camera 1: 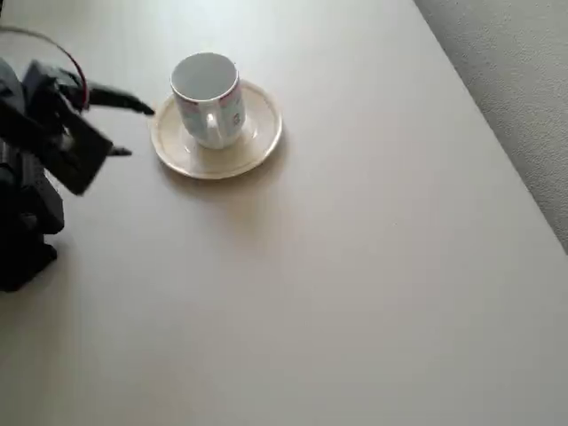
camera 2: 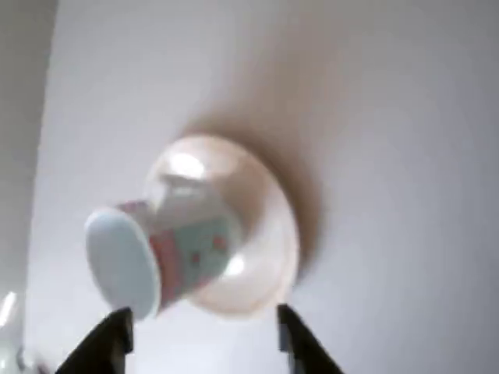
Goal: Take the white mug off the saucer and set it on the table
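The white mug (camera 1: 209, 98) stands upright on the saucer (camera 1: 257, 142) at the upper left of the table (camera 1: 355, 284), its handle turned toward the picture's bottom. My black gripper (camera 1: 133, 129) sits just left of the saucer, open, with one fingertip near the saucer's rim and nothing between the fingers. In the wrist view the mug (camera 2: 168, 253) with its pink and bluish print rests on the saucer (camera 2: 269, 241). Both dark fingertips (camera 2: 117, 331) show at the bottom edge, and the gripper (camera 2: 203, 327) is spread wide short of the mug.
Grey speckled floor (camera 1: 515, 80) lies beyond the table's straight right edge. The arm's black body (camera 1: 31, 204) fills the left side. Bare tabletop stretches right of and below the saucer.
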Available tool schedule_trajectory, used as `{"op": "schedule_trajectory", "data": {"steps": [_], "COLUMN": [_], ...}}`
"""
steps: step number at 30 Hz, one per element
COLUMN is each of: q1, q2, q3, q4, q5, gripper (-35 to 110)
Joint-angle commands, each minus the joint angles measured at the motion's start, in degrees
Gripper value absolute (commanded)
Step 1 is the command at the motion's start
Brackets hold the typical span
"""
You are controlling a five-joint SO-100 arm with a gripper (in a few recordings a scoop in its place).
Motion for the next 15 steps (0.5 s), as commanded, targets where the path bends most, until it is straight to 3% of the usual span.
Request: {"op": "schedule_trajectory", "data": {"steps": [1,8,15], "q1": [-6.86,-7.03,-7.73], "q2": [-33.13,-53.70,-61.44], "q3": [-34.54,-38.94,-35.68], "q4": [10.37,6.59,0.79], "q5": [8.88,8.96,9.14], "gripper": [23,23,23]}}
